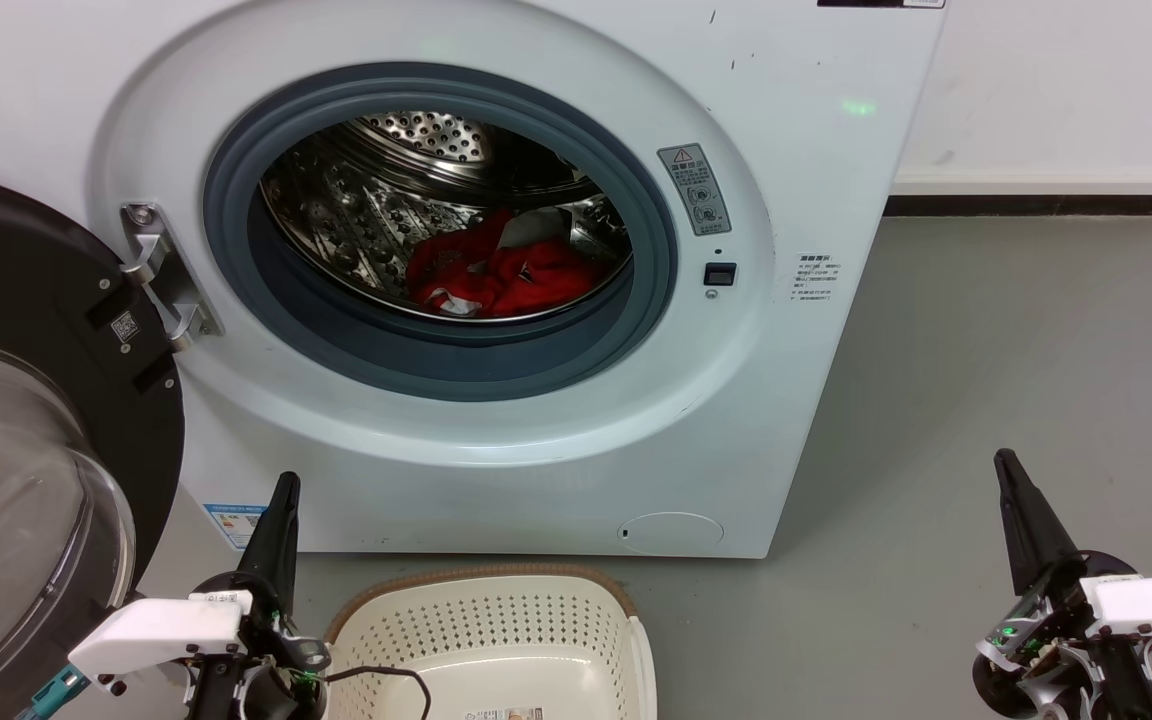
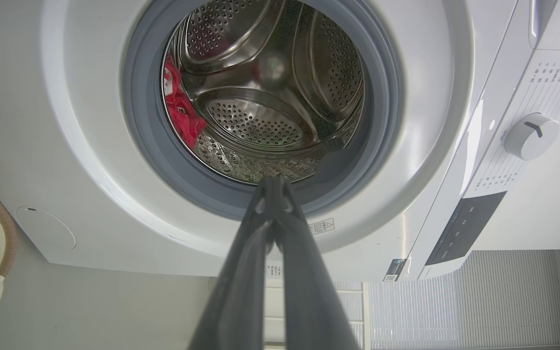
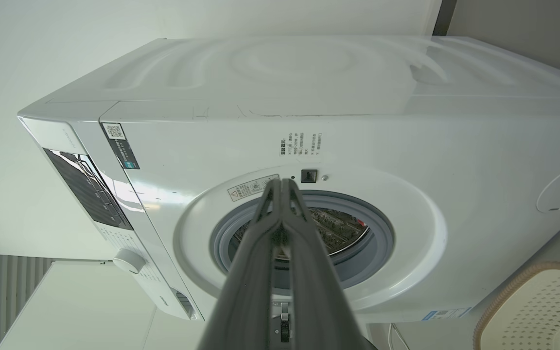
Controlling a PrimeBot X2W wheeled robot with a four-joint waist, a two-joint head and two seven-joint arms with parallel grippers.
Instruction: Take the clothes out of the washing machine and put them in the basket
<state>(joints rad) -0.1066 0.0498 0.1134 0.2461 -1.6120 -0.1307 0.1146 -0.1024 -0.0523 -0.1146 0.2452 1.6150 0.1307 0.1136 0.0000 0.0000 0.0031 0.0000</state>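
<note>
Far inside white front-loading washing machine (image 1: 816, 400), bright red clothes (image 1: 496, 275) unremoved; near cream perforated basket (image 1: 496, 620) unfilled; left tool (image 1: 284, 490), right tool (image 1: 1008, 470) pressed together.

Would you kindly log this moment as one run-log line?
washing machine door open | clothes in drum | basket on floor | both jaws shut

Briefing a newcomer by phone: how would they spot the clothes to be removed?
Find the big white washing machine, its door standing open. Look through the grey-rimmed porthole into the steel drum: the clothes lie bunched at its bottom. They are soft, bright red with white trim, unlike the shiny perforated metal around them.
</note>
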